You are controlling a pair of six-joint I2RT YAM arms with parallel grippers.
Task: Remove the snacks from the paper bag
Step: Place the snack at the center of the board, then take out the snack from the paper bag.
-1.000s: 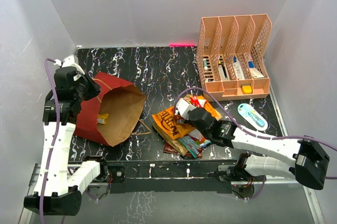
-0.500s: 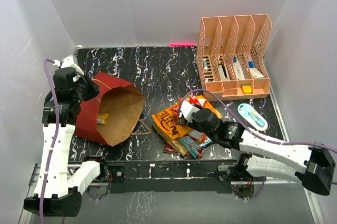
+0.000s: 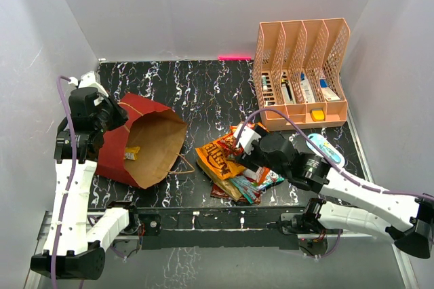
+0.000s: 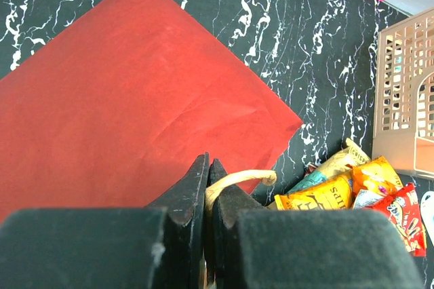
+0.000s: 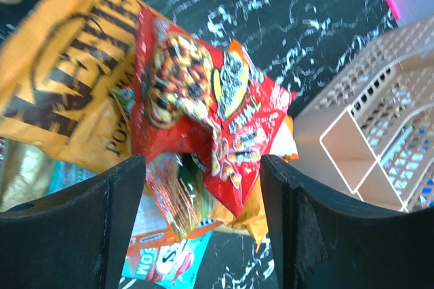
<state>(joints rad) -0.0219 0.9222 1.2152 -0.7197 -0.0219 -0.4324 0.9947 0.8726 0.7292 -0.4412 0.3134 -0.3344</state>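
Two arms: the left gripper [image 4: 209,167] is at the top edge of the bag; the right gripper [image 5: 202,167] is above the snacks.
Surface: a black table [image 3: 203,85] with white marble veins.
Room: plain white walls [image 3: 169,4] on three sides; a pink strip [image 3: 234,57] is at the foot of the back wall.
Bag [image 3: 146,143]: it lies on its side at the left of the table, red outside and brown inside, with the mouth open toward the near right.
Snacks [image 3: 217,157]: a pile on the table just right of the bag's mouth, between bag and rack; one small yellow packet [image 3: 131,152] is inside the bag, near the mouth.
Rack [image 3: 302,72]: peach colour, at the far right, with small things in its slots; an oval white-and-blue packet [image 3: 324,150] lies in front of it.
Left jaws: closed on the thin handle [image 4: 241,179] of the bag.
Right jaws: wide apart, one finger on each side of a red packet [image 5: 190,92] on top of the pile; holding nothing.
Change since one second ago: the right jaws were together and now stand apart; the right wrist has shifted to the right. The left arm, the bag and the yellow packet are in the same place.
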